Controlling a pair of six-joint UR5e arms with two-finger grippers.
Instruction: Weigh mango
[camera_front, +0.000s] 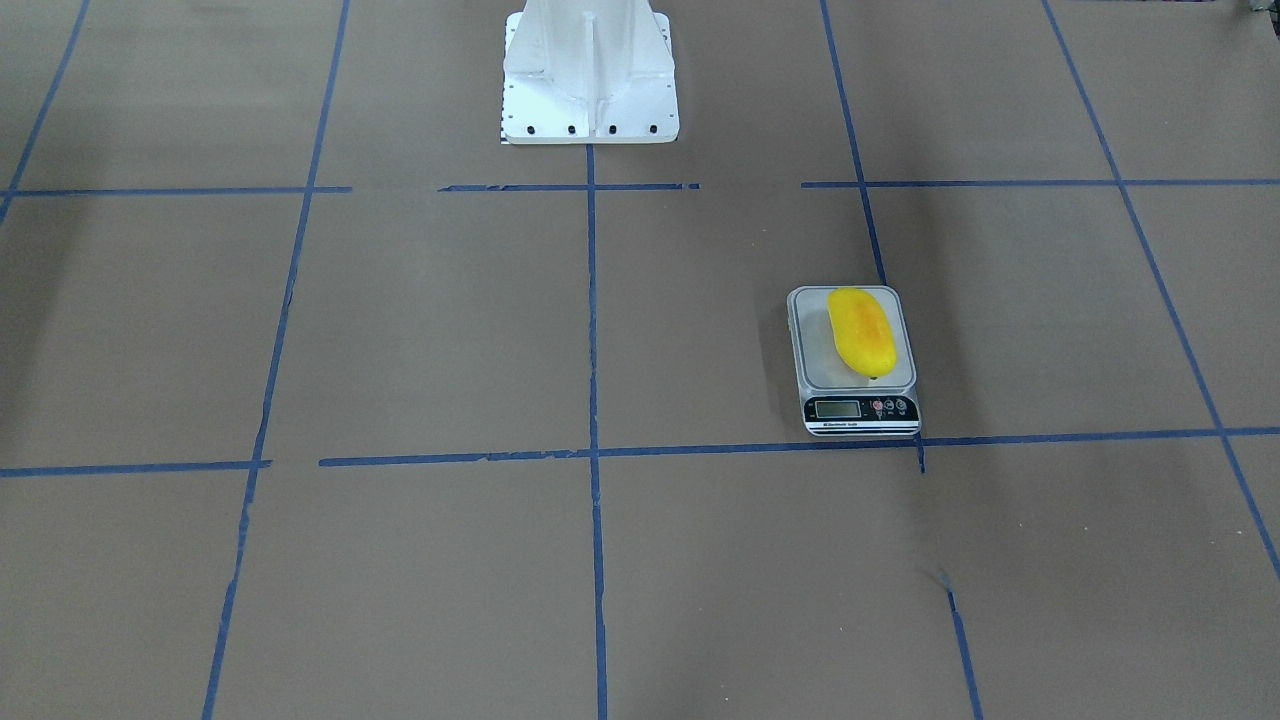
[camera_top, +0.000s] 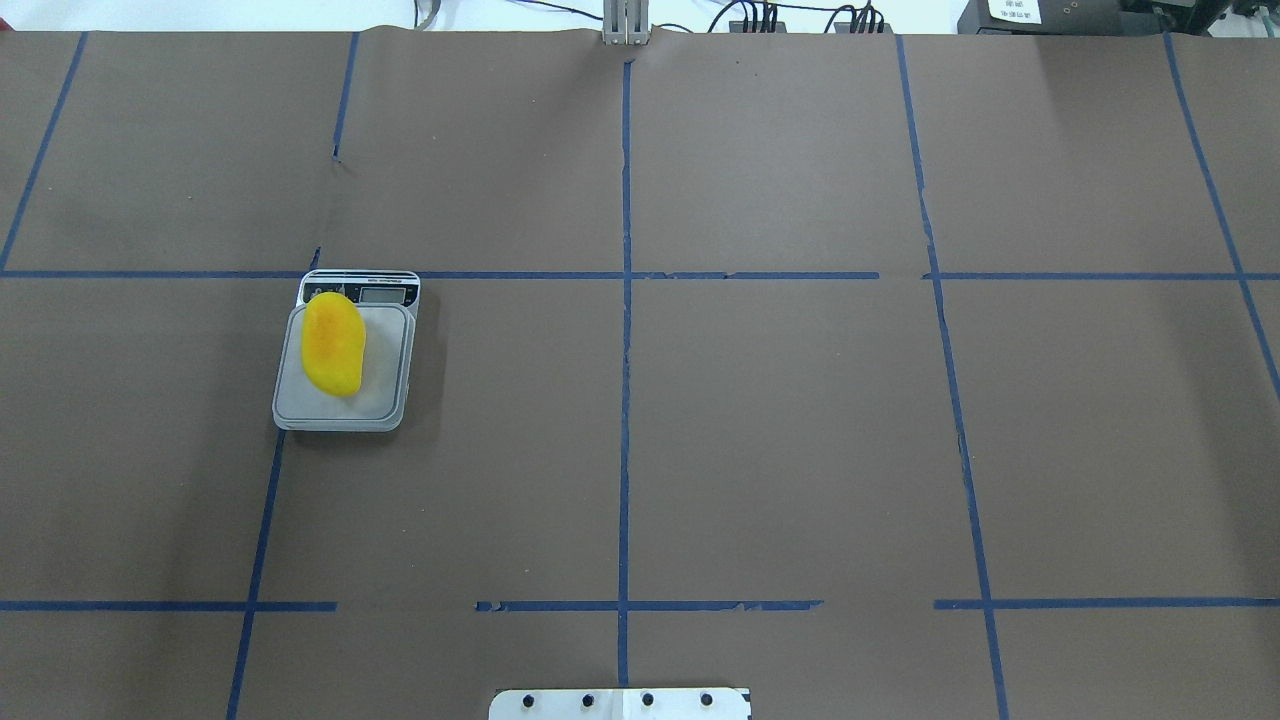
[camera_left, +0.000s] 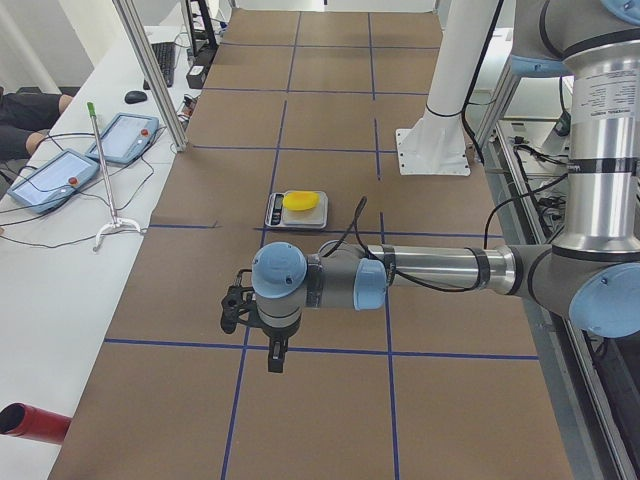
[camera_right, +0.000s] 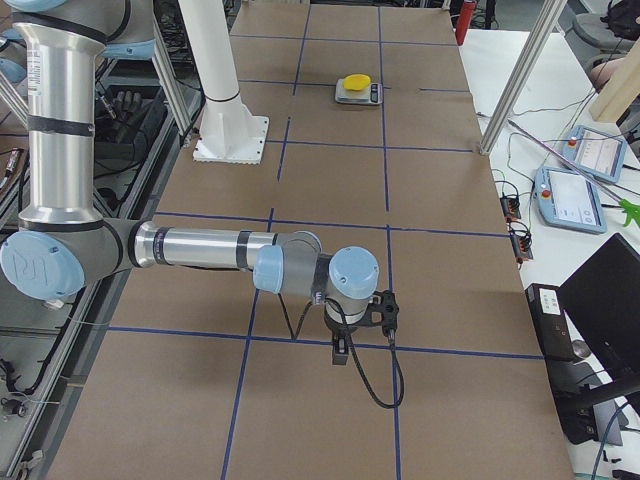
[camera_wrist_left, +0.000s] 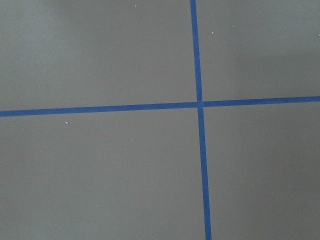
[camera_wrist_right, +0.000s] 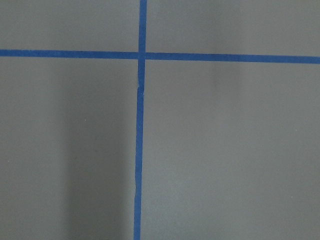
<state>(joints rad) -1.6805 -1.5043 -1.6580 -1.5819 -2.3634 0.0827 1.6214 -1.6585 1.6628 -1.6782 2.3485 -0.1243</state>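
Mango (camera_front: 862, 331): lying flat on the scale (camera_front: 826, 372), in the left half of the worktop (camera_top: 760, 430), roughly midway between near and far edges and well in from the left edge.
Lie on the platform: long axis running near-to-far, set off-centre toward the left-edge side, whole body inside the silver plate. Nothing overhanging, so full weight judged to bear on the sensor.
Tapered tip: pointed at the display (camera_front: 838, 408) on the far-edge end. Close to it but not covering it in the front-facing view, so the readout is left open to the operators' side.
Left gripper (camera_left: 274, 352): hanging fingers-down above the worktop toward the left edge, well apart from the scale. Seen only from the side, so cannot tell whether spread or pressed together.
Right gripper (camera_right: 340, 352): same pose toward the right edge, far from the fruit. Spread or closed — cannot tell.
Wrist cameras: only bare brown surface and a tape cross (camera_wrist_left: 199, 104). No fingers in sight, nothing carried.
Reason for the clearance: probably to keep any touch off the platform during the reading.
Task stage: judged done bar the reading — digits too small to make out.
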